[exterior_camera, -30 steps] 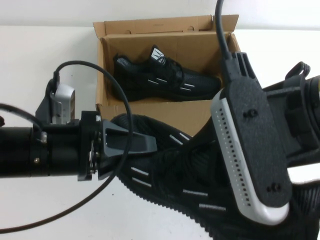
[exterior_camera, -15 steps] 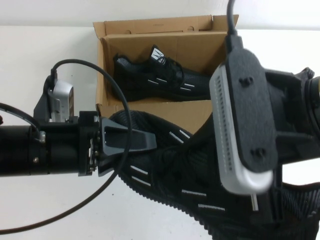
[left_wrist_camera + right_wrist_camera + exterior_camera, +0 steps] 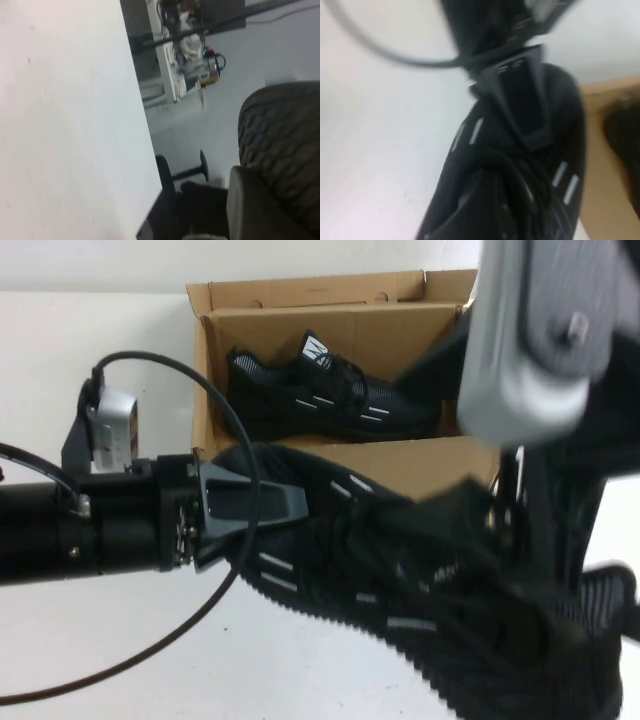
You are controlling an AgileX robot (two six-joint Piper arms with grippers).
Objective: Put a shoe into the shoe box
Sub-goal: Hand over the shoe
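Observation:
A black mesh shoe (image 3: pixel 400 580) with white dash marks hangs in front of the brown cardboard shoe box (image 3: pixel 330 310), well above the table. My left gripper (image 3: pixel 262 508) is shut on its toe; one pad (image 3: pixel 250 210) presses against the sole (image 3: pixel 282 145). My right gripper (image 3: pixel 510 550) is over the heel end at the right, blurred by motion. An identical shoe (image 3: pixel 325 395) lies inside the open box. In the right wrist view the held shoe (image 3: pixel 505 190) fills the frame, with the left gripper's finger (image 3: pixel 522 107) on its toe and the box wall (image 3: pixel 612 170) beside it.
The box's lid flap (image 3: pixel 320 288) stands open at the back. The white table (image 3: pixel 100 640) spreads to the left and front. The left arm's cable (image 3: pixel 215 590) loops over the table. The table edge (image 3: pixel 145 125) and a room beyond show in the left wrist view.
My right arm has swung upward and turned over the heel end. The shoe's heel end has risen and shifted. My left gripper keeps its hold on the toe and has risen slightly.

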